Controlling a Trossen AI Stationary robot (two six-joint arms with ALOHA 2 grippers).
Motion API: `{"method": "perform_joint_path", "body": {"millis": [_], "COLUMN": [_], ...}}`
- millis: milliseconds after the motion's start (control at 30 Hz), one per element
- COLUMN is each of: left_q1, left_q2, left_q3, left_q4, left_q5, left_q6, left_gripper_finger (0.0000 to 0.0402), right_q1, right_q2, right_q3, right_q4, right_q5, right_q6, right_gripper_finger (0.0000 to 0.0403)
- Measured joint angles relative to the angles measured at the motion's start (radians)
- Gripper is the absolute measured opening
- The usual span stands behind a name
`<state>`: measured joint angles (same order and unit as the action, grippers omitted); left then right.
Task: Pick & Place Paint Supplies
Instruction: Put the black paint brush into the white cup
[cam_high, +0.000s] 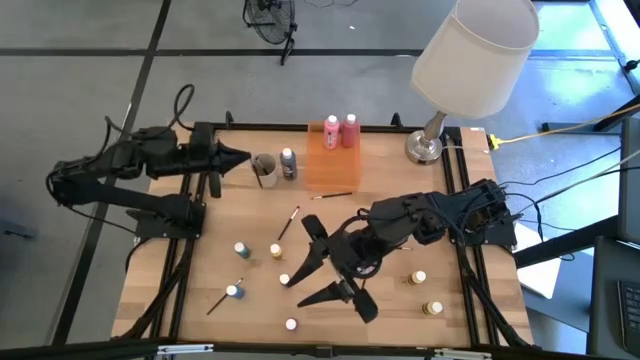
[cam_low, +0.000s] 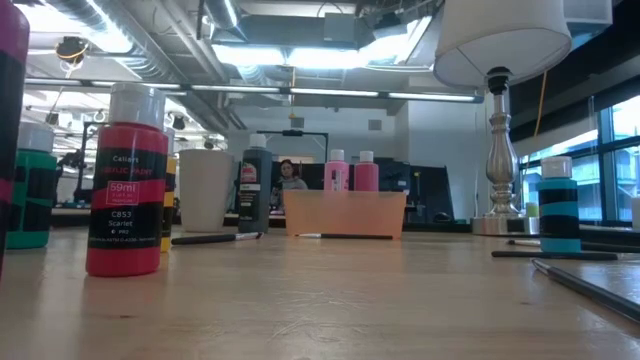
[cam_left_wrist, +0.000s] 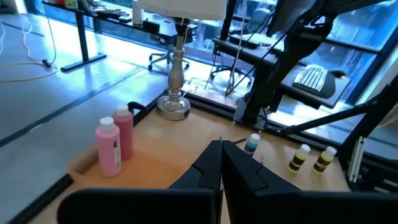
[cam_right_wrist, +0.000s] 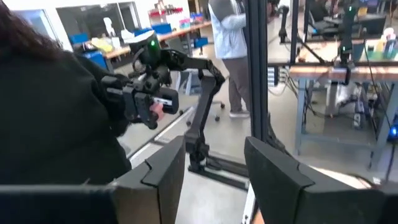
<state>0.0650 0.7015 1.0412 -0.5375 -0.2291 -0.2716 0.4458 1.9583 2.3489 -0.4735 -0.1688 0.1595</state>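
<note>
Gaping half-wide, right gripper (cam_high: 318, 262) grips nothing — left gripper (cam_high: 243, 156) closed, empty.

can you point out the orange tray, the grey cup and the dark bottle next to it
orange tray (cam_high: 330, 168): high view, on its bare floor in front of the pink bottles
grey cup (cam_high: 265, 169): high view, on its rim
dark bottle (cam_high: 289, 165): high view, on its body below the white cap
</note>
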Motion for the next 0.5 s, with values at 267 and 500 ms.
{"method": "perform_joint_path", "body": {"millis": [267,500], "left_q1": [0.000,0.000], "left_q2": [-0.146,-0.189], "left_q3": [-0.228,-0.308], "left_q4": [0.170,0.218], "left_q5": [-0.122,-0.343], "left_q6": [0.036,0.128], "left_gripper_finger": [0.0002,0.0002], "right_q1": [-0.006,-0.007], "right_q2": [-0.021,-0.037], "right_q3": [0.000,0.000], "right_q4": [-0.077,-0.162], "right_q5": [-0.049,-0.061], "right_q6": [0.005,0.007], "right_gripper_finger": [0.0171,0.0171]}}
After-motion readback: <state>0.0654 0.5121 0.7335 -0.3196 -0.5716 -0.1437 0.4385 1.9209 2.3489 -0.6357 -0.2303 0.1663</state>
